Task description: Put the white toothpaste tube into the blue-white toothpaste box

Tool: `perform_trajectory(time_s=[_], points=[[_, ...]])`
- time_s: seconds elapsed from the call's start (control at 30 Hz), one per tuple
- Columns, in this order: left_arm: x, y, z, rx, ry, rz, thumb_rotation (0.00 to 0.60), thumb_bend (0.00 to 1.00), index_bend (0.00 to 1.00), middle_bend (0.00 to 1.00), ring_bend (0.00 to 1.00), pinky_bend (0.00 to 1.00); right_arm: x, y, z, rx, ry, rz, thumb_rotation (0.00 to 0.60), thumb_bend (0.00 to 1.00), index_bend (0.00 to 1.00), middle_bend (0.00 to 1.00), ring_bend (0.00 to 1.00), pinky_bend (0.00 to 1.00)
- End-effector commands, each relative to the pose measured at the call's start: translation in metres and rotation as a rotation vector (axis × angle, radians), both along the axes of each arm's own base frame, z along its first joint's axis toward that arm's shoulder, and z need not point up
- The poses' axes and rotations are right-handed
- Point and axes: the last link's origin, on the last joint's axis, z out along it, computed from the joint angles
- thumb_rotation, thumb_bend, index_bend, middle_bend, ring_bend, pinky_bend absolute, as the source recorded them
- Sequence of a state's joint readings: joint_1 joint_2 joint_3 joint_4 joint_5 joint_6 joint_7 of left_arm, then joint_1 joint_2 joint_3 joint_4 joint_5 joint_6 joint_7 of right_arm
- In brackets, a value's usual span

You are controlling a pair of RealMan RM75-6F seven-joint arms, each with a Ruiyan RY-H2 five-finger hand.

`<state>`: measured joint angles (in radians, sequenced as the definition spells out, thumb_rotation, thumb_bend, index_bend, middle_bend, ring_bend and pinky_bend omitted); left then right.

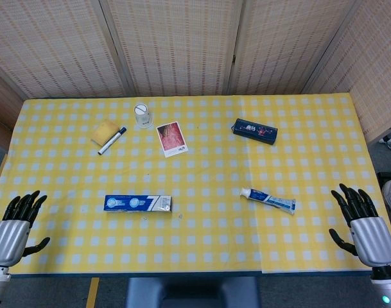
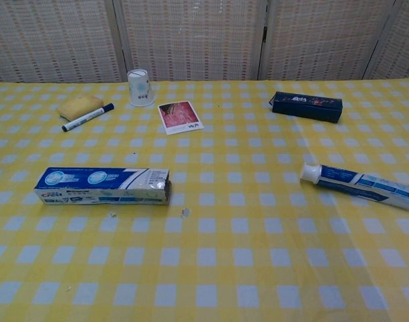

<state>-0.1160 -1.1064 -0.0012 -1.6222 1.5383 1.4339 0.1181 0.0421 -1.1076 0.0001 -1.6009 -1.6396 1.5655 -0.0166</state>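
The white toothpaste tube point(image 1: 268, 201) point(image 2: 360, 185) lies flat on the yellow checked cloth right of centre, its white cap pointing left. The blue-white toothpaste box point(image 1: 137, 203) point(image 2: 102, 186) lies flat left of centre, its open end facing right toward the tube. My left hand point(image 1: 15, 226) hovers at the table's front left corner, fingers spread, holding nothing. At the front right corner my right hand point(image 1: 362, 223) is likewise spread and empty, well right of the tube. Neither hand shows in the chest view.
Toward the back lie a dark blue case point(image 1: 255, 131) point(image 2: 305, 106), a picture card point(image 1: 172, 139) point(image 2: 179, 117), an upturned white cup point(image 1: 142, 115) point(image 2: 140, 87), a yellow sponge point(image 1: 104, 132) point(image 2: 80, 105) and a marker pen point(image 1: 112, 140) point(image 2: 87, 117). Small scraps point(image 2: 185, 212) lie near the box.
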Motion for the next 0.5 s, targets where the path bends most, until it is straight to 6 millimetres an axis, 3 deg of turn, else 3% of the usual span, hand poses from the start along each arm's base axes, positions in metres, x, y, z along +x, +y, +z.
perform_trajectory(time_s=[0.03,0.23,0.37,0.5], points=[[0.0,0.001,-0.002,-0.002,0.0,0.001,0.6,0.22,0.06,0.06,0.0,0.0,-0.002,-0.001,0.004,-0.055,0.021,-0.011,0.6,0.33,0.0,0.0,0.0,0.0],[0.005,0.004,-0.013,-0.066,-0.066,-0.034,0.6,0.22,0.1,0.08,0.03,0.01,-0.002,0.002,0.006,-0.034,0.008,-0.003,0.6,0.33,0.0,0.0,0.0,0.0],[0.013,0.008,-0.031,-0.168,-0.125,-0.084,0.6,0.23,0.13,0.14,0.08,0.08,-0.002,0.008,0.008,-0.038,-0.007,0.013,0.6,0.33,0.0,0.0,0.0,0.0],[0.028,0.018,-0.049,-0.242,-0.078,-0.131,0.6,0.23,0.16,0.18,0.09,0.11,0.001,0.006,0.005,-0.021,-0.001,0.028,0.6,0.33,0.0,0.0,0.0,0.0]])
